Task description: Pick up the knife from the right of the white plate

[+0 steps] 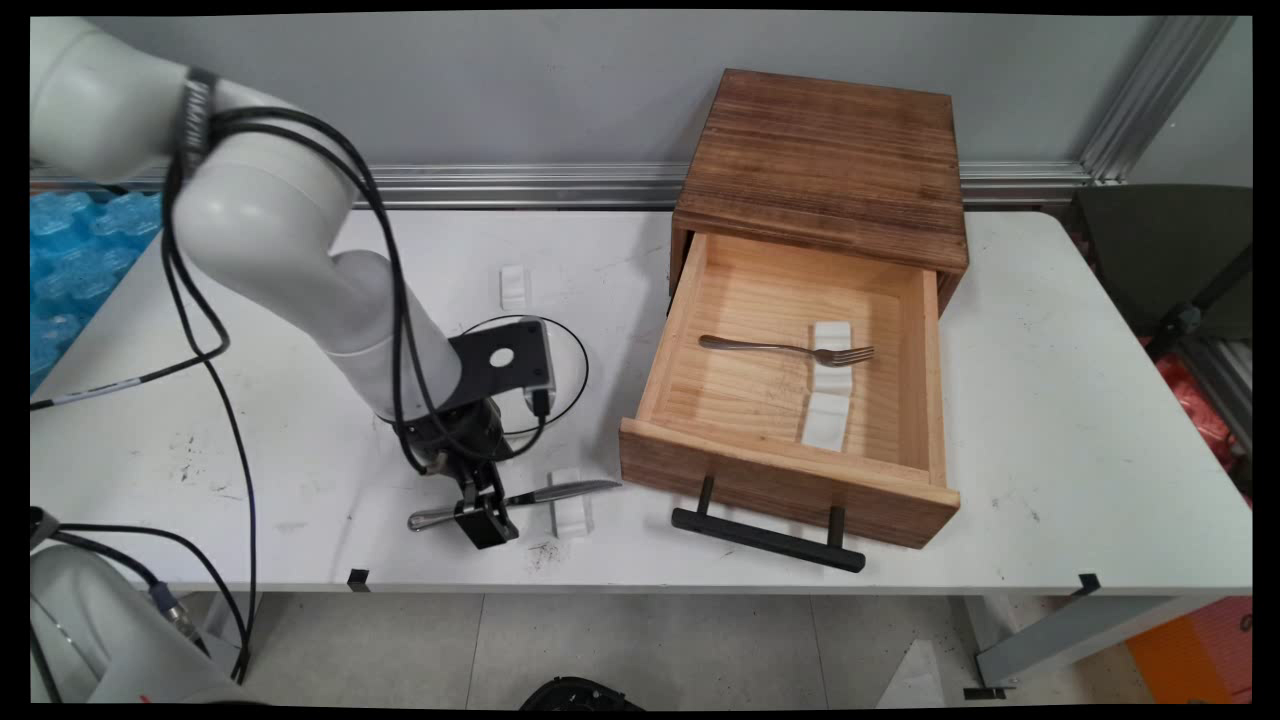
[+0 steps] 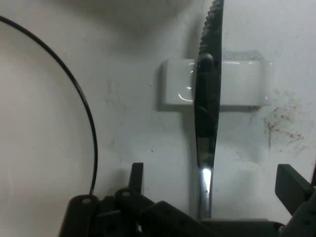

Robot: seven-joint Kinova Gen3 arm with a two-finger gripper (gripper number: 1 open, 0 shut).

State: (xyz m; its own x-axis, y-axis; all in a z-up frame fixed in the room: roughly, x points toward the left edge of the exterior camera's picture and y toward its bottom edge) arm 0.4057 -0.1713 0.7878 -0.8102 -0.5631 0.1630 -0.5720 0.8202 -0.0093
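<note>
The white worktop (image 1: 1050,400) spreads under me. On its far right part stands a wooden drawer box (image 1: 825,160), and its drawer (image 1: 690,470) is pulled out toward the near edge, with a black bar handle (image 1: 768,540) on the front. Inside the drawer a fork (image 1: 790,349) lies across a small white rest (image 1: 832,352), tines to the right, and a second white rest (image 1: 827,421) lies just nearer the drawer front, with nothing on it.

My arm comes down from the upper left, black cables hanging from it, and a white plate with a thin black rim lies on the worktop beside my wrist. A lone white rest (image 1: 513,287) sits farther back, well apart from the rest.

My gripper (image 1: 487,520) is lowered to the worktop near its front edge, left of the drawer. It stands over the handle end of a table knife (image 1: 560,491). In the hand view the knife (image 2: 207,138) runs up between my fingers (image 2: 291,185), which stand spread on either side of it with clear gaps, so the gripper is open and holds nothing. The serrated blade passes over a white knife rest (image 1: 572,515), seen in the hand view as a white block (image 2: 175,89) lying crosswise beneath the blade. The blade tip points toward the drawer's near left corner.
</note>
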